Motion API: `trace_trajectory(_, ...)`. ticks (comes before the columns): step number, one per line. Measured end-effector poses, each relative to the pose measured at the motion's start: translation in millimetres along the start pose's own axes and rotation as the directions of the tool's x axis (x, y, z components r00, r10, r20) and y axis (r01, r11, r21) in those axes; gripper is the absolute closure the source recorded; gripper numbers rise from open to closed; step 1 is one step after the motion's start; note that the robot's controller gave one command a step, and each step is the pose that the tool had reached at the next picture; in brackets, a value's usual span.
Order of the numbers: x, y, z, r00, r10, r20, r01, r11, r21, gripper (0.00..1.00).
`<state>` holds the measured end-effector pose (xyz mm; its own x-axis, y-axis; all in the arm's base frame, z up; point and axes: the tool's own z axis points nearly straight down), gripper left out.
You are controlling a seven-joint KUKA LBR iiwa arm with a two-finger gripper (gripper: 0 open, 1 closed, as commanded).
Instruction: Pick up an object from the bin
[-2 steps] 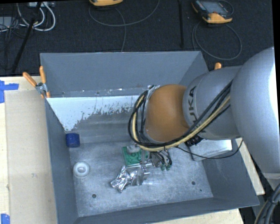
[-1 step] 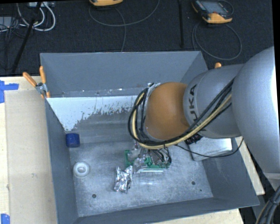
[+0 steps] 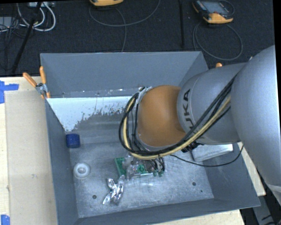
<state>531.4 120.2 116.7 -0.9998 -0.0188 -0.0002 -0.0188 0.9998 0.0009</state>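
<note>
The gripper [image 3: 140, 169] hangs low over the floor of the bin [image 3: 183, 197] near its middle, under the orange cover [image 3: 157, 115]; whether it is open or closed cannot be told. A crumpled silver piece [image 3: 114, 191] lies just beside it, toward the front left. A white ring [image 3: 81, 171] and a blue cap [image 3: 73, 140] lie farther left.

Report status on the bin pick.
Claw low over green flat piece, mid-bin; hold not confirmed. Crumpled foil close beside it. White cap, blue cap further left, apart.
</note>
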Motion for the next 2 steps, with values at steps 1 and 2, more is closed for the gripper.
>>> trace_trajectory(1, -10.1, 2.8, 39.2, 0.817, -0.577, -0.001, 0.577, 0.817, 0.0, 1.0)
trace_trajectory(2, -9.8, 1.8, 40.6, 0.819, -0.574, -0.001, 0.574, 0.819, 0.0, 0.0)
